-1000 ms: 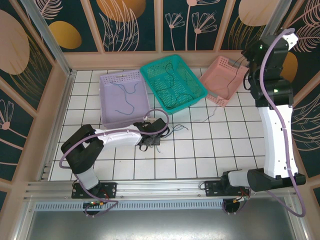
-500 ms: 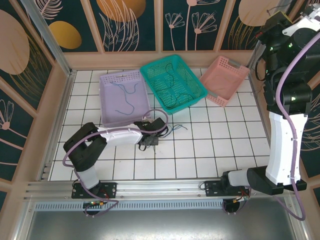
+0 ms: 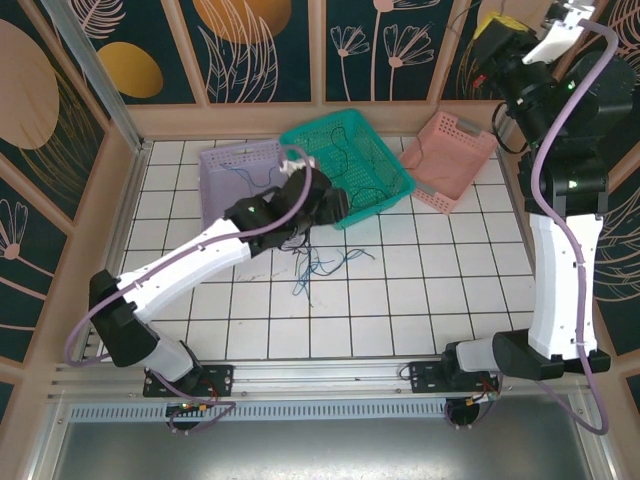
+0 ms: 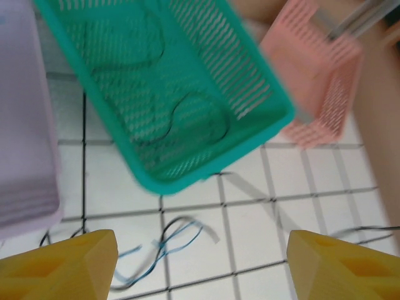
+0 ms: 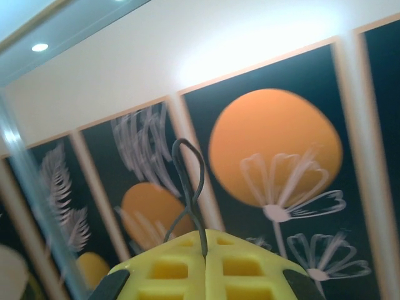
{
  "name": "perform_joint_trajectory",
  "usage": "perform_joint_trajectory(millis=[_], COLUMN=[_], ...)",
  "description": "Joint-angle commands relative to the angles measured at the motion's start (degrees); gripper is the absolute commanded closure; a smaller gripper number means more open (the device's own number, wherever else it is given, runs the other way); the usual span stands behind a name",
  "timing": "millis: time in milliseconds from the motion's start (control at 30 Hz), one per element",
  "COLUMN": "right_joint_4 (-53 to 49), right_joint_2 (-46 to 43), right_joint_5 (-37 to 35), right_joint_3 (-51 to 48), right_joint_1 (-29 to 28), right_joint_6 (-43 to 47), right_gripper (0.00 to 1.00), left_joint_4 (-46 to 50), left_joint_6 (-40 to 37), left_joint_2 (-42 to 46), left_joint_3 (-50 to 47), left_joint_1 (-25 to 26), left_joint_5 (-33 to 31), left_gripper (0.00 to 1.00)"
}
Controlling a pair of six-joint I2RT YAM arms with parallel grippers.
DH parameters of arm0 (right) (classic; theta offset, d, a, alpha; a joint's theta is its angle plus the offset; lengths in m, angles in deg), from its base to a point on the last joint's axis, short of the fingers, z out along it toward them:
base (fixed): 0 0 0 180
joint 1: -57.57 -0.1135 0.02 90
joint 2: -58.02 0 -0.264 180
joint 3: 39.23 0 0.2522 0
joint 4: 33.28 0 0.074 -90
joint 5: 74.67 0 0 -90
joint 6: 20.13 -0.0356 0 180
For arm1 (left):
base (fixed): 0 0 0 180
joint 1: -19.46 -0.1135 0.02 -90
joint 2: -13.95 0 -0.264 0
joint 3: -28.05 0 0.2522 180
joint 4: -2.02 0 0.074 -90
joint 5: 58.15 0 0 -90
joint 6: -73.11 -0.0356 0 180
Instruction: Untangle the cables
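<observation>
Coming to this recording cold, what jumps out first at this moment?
The right gripper, held high against the painted wall, is shut on a dark cable whose loop sticks up out of the grip. Down on the white tiles near the teal basket, loose blue and black strands sprawl under the open left gripper.
</observation>
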Motion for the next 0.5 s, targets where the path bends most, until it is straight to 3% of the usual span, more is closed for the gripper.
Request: perform_joint_trajectory(millis=[0, 200, 467], right_joint_4=[5.51, 10.38, 7.03], right_joint_2=[1.52, 3.43, 5.78], right_joint_5=[15.14, 25.12, 27.71], right_joint_3=[-1.52, -5.04, -5.97], right_joint_1=[0.36, 0.49, 0.41], right_joint_6=[-0.81, -4.79, -5.82], right_gripper=[1.00, 1.00, 1.00], left_joint_4=[0.59, -8.98, -21.17], left_joint_6=[2.95, 9.43, 12.47], left_joint_2=[2.55, 0.21, -8.89], left_joint_3=[7.55, 20.28, 34.69], left_joint_1=[-2.92, -8.14, -9.12], left_joint_5=[0.47, 9.97, 25.47], left_gripper=[0.30, 0.33, 0.41])
